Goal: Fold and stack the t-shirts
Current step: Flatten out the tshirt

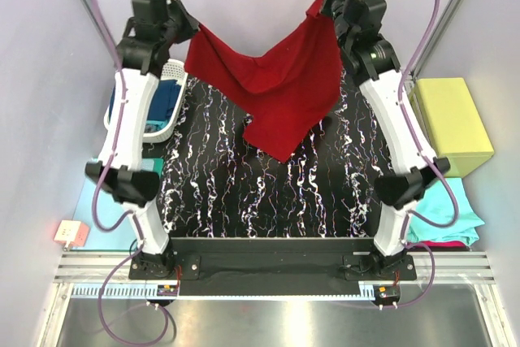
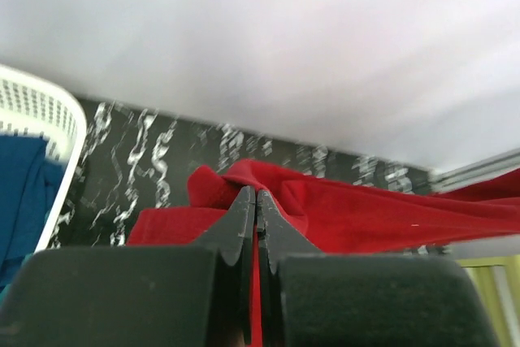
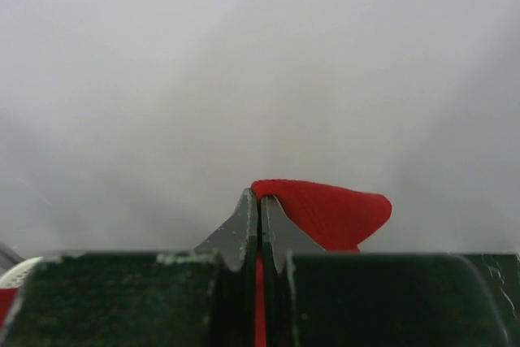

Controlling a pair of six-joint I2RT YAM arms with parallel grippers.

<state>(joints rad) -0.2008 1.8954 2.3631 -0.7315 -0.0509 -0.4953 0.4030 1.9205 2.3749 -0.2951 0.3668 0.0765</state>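
Dark-red t-shirt (image 1: 272, 79) hangs stretched between left fingers (image 2: 252, 215) and right fingers (image 3: 253, 221), both pinching cloth (upper frame). Spreading step; next probably lay it flat on bench (image 1: 244, 193).

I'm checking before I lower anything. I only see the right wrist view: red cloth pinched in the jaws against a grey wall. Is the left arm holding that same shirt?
Observer: Yes. The left arm's jaws are shut on the dark red t-shirt, which hangs spread between both arms.
Operator: What is under it?
Observer: The black marbled mat. In the top view the shirt's lowest corner hangs over it, but I cannot tell if they touch.
Operator: Any other shirts?
Observer: A blue shirt lies in the white basket at left, and a teal shirt lies by the right arm's base.
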